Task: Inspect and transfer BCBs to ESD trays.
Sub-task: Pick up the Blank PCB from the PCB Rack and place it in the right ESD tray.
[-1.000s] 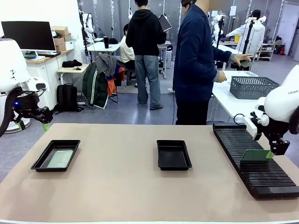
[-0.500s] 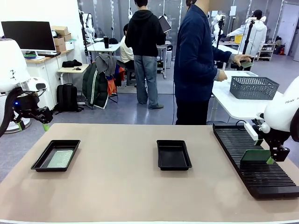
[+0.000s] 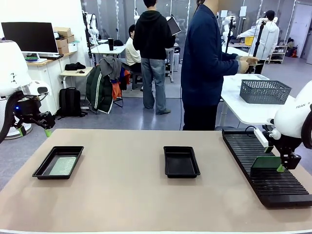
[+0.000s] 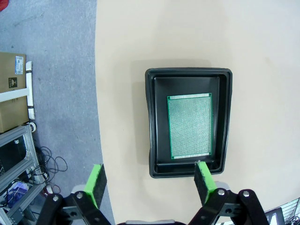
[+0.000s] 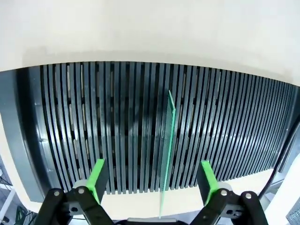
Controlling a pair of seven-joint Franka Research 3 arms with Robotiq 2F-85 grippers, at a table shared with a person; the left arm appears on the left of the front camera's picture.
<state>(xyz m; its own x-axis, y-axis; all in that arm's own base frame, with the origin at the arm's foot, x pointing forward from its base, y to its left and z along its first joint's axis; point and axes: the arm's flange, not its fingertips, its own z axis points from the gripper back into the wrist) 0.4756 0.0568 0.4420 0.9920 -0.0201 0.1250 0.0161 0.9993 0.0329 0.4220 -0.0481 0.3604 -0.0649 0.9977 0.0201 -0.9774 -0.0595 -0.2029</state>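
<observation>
Straddling upright BCB (image 5: 168, 140) in rack (image 5: 70, 117) at three o'clock, right gripper (image 5: 152, 164) spread, nothing pinched; left gripper (image 4: 149, 174) spread near nine-o'clock tray (image 3: 44, 168), which holds one board (image 3: 63, 165); centre tray (image 3: 181, 162) unfilled.

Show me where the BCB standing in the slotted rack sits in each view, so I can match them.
Front view: BCB upright in the rack, picture right, at the right tool.
Right wrist view: same BCB edge-on at centre, inside the open right tool.
Left wrist view: looks down on another board lying flat in a tray.
Shared landmark: the rack, front and right wrist views.
</observation>
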